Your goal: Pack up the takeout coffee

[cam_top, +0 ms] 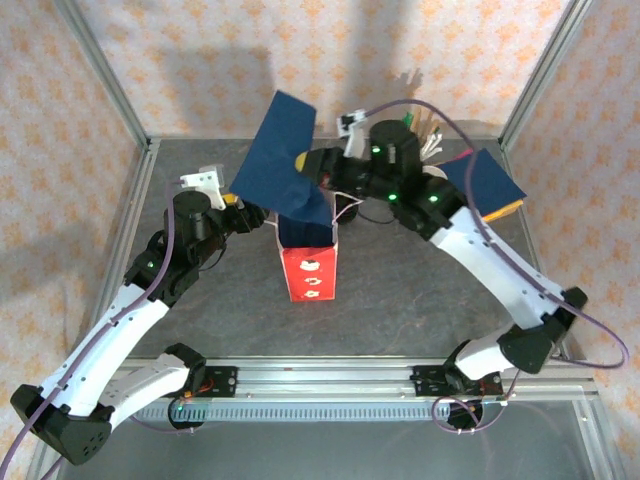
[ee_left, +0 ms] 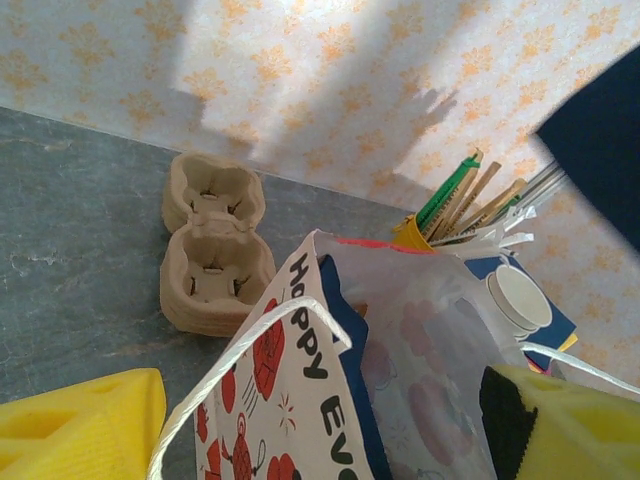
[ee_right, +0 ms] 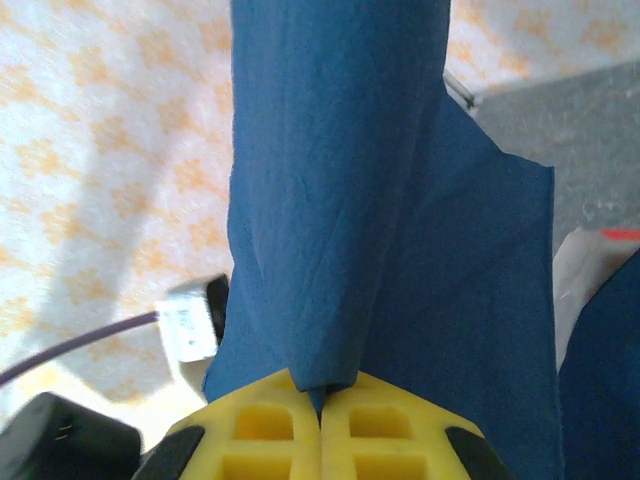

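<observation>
Two robot arms, the left arm [cam_top: 120, 320] and the right arm [cam_top: 500, 265], reach in over a grey table [cam_top: 400, 300] toward a red paper bag [cam_top: 308, 275] standing upright at its centre. A large blue paper sheet [cam_top: 285, 165] rises tilted above the bag's open mouth, its lower end at the rim, pinched between the tightly closed yellow jaws of the right gripper [ee_right: 321, 395]. A second blue sheet [cam_top: 483, 180] lies flat near the table's far right corner. The left gripper [ee_left: 325, 420] hangs at the bag's left side, its jaws spread wide with the bag's rim and white cord handle [ee_left: 240, 355] between them and gripping nothing. Beyond the bag sits a stack of brown pulp cup carriers [ee_left: 215, 250], with a yellow cup of sticks and straws [ee_left: 412, 236] and a stack of white cups [ee_left: 520, 298] to the right. Whether the takeout coffee is inside the bag cannot be told.
</observation>
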